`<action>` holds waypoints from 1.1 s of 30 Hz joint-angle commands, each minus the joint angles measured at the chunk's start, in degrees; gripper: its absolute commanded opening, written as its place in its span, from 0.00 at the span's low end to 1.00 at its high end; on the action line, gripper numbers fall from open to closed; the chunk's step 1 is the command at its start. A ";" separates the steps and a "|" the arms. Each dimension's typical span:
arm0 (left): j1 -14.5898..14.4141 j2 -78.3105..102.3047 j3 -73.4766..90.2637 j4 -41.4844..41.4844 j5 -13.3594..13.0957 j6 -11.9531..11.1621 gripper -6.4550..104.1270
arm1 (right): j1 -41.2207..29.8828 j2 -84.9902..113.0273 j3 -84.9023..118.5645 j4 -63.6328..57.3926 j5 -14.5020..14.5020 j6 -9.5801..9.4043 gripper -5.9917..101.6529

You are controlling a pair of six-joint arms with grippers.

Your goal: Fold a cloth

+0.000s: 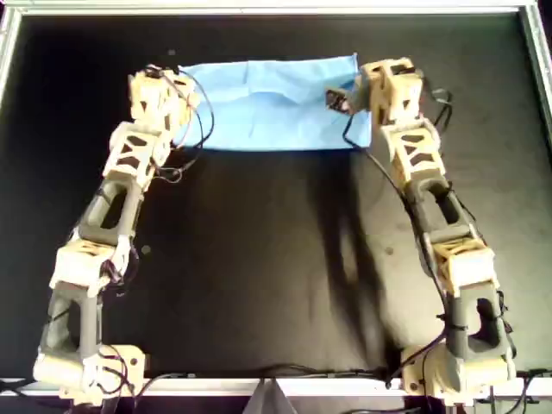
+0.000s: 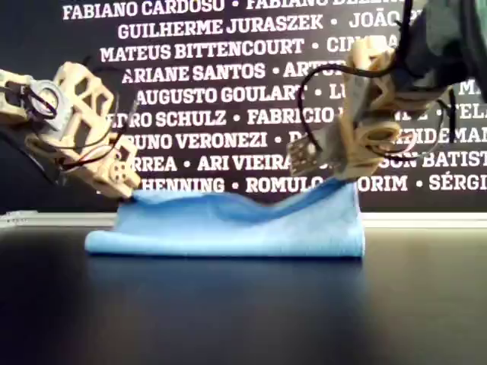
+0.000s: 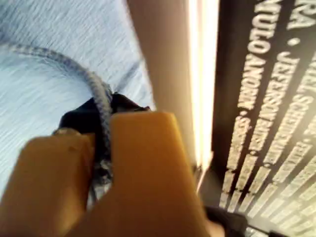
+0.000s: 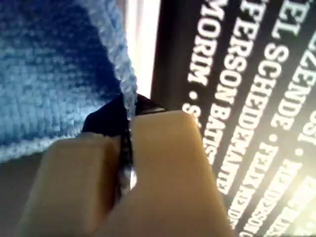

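The light-blue cloth lies doubled over as a wide band at the far end of the black table, seen side-on in the exterior view. My first gripper is at its left end in the overhead view and is shut on the cloth's edge, which runs between the jaws. It shows at the exterior view's left. My second gripper is at the right end, shut on the cloth's edge at its jaws. It holds that end slightly raised.
The black table has a metal rim just behind the cloth. A dark banner with white names stands behind the far edge. Both arms reach over the table from the near side, with cables along them.
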 commanded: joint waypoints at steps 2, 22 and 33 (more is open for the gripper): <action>1.67 0.79 -6.68 -1.23 -0.18 0.26 0.05 | -0.18 -0.09 -8.79 -2.46 -0.79 -0.26 0.04; 1.67 -10.72 -21.88 -1.41 -0.18 0.26 0.05 | 0.44 -11.43 -21.53 -2.46 -0.88 -0.26 0.05; 1.76 -14.15 -27.33 -1.41 -0.18 0.18 0.32 | 0.53 -11.78 -22.15 -2.46 0.18 -0.18 0.40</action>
